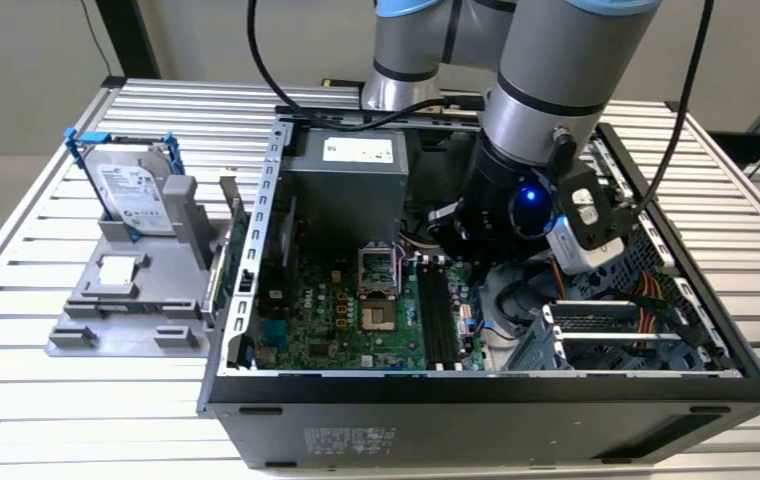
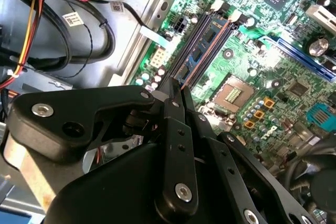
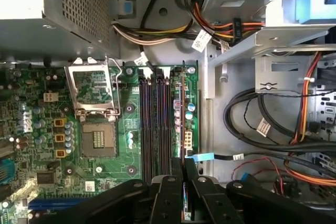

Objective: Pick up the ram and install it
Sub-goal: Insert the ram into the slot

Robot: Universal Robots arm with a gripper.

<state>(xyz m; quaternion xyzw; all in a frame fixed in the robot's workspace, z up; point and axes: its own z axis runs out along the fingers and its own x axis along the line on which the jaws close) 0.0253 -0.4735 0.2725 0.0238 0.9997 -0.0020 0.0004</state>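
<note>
An open black desktop computer case lies on its side on a table of silver aluminium slats, seen in the exterior view. The grey and blue robot arm reaches down into the case, over the green motherboard. On the exterior view's left, a grey plastic holder carries a silver-labelled hard drive in a blue frame, standing upright, well apart from the arm.

In both wrist views the black two-fingered gripper is shown closed on the ram, a long, thin, dark memory stick gripped edge-on between the fingers. In the first wrist view the stick is seen as a narrow line lying along the outermost of the long black memory slots, beside the square silver processor socket. Whether it is fully seated in the slot cannot be told.

In the second wrist view the blue-black face of the stick is seen between the slot rails, stretching away from the fingertips. In both wrist views, bundled black, red and yellow cables are seen beside the motherboard
</note>
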